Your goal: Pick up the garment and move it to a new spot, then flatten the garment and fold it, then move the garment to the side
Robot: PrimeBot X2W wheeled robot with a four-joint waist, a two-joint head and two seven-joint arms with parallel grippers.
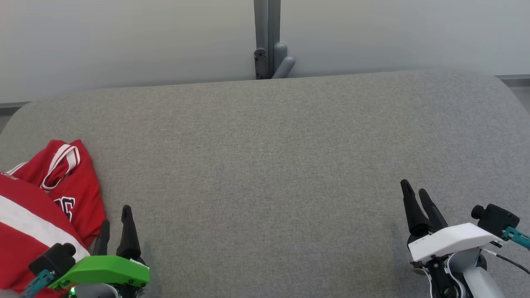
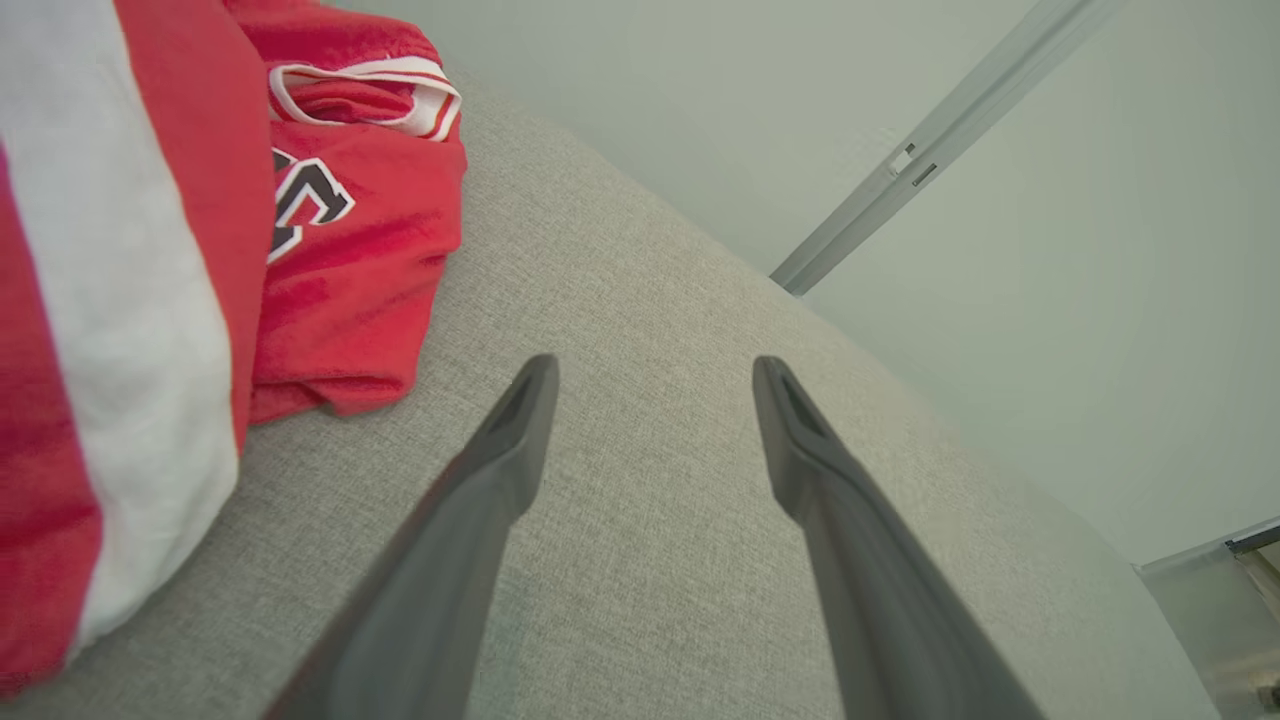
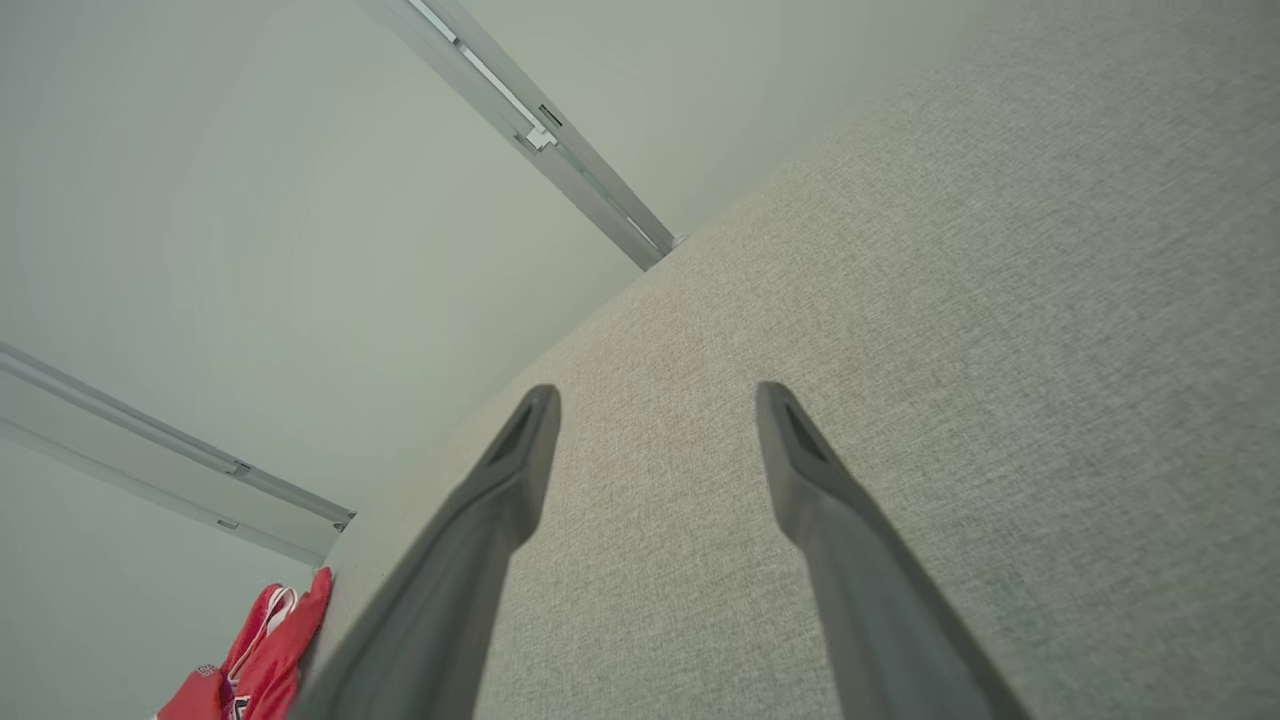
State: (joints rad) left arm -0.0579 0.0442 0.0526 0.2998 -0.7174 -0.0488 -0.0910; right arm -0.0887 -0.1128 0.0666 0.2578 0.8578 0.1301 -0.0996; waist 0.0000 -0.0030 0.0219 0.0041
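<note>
Head view: grey bench point(image 1: 265, 165), red garment point(image 1: 49, 198) bunched at its left edge.
The heap runs front to back, just left of the left hand point(image 1: 116, 216), fingers spread and empty; the right hand point(image 1: 413, 186), likewise spread, sits well apart by the right edge.

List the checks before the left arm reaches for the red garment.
1. Left end effector open, holding nothing: ok.
2. Right end effector open, away from the garment: ok.
3. Garment close beside the left end effector: ok.
4. Whole garment in head view: not ok, it runs off the left edge.
5. Garment flat: not ok, bunched.
6. Bare grey surface ahead for a new spot: ok.
</note>
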